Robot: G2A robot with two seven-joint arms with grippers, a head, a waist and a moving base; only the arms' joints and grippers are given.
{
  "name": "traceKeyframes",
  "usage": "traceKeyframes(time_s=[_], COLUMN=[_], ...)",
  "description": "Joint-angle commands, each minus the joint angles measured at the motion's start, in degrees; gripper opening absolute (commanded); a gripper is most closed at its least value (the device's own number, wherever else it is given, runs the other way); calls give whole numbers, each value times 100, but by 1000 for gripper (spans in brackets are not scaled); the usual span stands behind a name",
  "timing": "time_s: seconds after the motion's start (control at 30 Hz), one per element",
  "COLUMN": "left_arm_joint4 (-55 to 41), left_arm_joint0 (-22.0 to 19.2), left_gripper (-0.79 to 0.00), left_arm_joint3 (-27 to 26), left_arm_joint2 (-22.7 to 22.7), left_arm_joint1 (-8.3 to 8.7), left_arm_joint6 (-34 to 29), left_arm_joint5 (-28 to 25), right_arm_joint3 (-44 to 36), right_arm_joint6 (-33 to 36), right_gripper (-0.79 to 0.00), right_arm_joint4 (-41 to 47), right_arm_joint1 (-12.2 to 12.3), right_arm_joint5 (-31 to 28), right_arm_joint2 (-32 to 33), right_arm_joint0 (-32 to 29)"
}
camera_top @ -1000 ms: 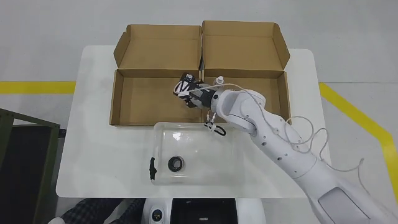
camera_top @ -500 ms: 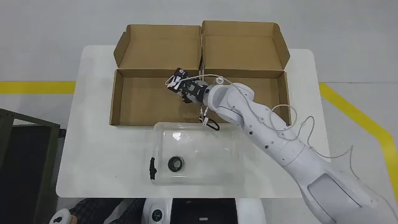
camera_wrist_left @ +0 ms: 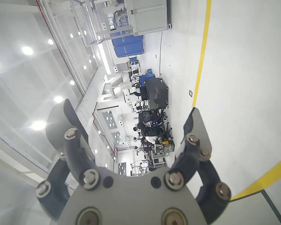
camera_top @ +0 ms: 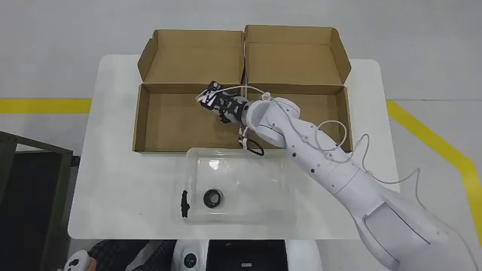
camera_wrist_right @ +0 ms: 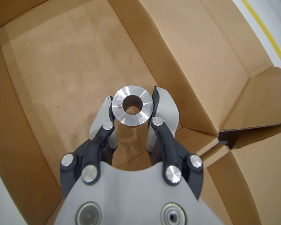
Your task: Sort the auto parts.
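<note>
Tabletop (camera_top: 113,165): white, carrying two open cardboard boxes side by side along its far half and a see-through bin at the near edge.
Left box (camera_top: 169,124): lid flap folded back and floor bare; the right arm reaches over it.
Right box (camera_top: 339,117): stands against the left box, wall to wall, with its flap folded back too.
Clear bin (camera_top: 248,196): a transparent tub just beside the near walls of the boxes, with one part lying in it.
Right claw (camera_top: 213,99): hangs above the left box, towards its far wall and near the wall it shares with the right box. Its fingers (camera_wrist_right: 165,108) are clenched on the metal ring from two opposite sides.
Left claw (camera_wrist_left: 130,106): spread wide with nothing between the fingers, aimed out at the room and away from the tabletop.
Metal ring (camera_wrist_right: 142,115): a thick, bright-machined collar with a round bore, held clear of the cardboard floor with its flat face towards the wrist camera.
Black ring (camera_top: 215,196): small and dark, lying flat on the bin floor, well apart from the right claw.
Handling: the metal ring looks solid and rigid — probably heavy for its size, with a smooth outer wall that could slip under a light pinch. A firm squeeze straight across the outside, as it sits now, seems the soundest hold. It would likely roll or thump if let go from high up, so a low release onto the cardboard looks wise.
</note>
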Motion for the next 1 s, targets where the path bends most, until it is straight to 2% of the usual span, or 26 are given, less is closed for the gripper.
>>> traceKeyframes(time_s=[0.0, 0.13, 0.23, 0.5, 0.67, 0.97], left_arm_joint4=[0, 0, 0, 0, 0, 0], left_arm_joint0=[0, 0, 0, 0, 0, 0], left_gripper=[0, 0, 0, 0, 0, 0], left_arm_joint3=[0, 0, 0, 0, 0, 0], left_arm_joint2=[0, 0, 0, 0, 0, 0], left_arm_joint1=[0, 0, 0, 0, 0, 0], left_arm_joint6=[0, 0, 0, 0, 0, 0], left_arm_joint5=[0, 0, 0, 0, 0, 0], right_arm_joint3=[57, 158, 222, 182, -258, -1603], right_arm_joint6=[6, 6, -15, -58, -46, 135], right_gripper=[-557, -523, -434, -425, -413, -400], right_arm_joint4=[-20, -81, -120, -232, -384, -699], right_arm_joint1=[-28, -83, -113, -151, -92, 162], right_arm_joint5=[0, -6, -9, -93, -193, -680], right_arm_joint2=[-9, -11, 8, 100, 269, 775], right_arm_joint0=[10, 36, 35, -29, -174, -782])
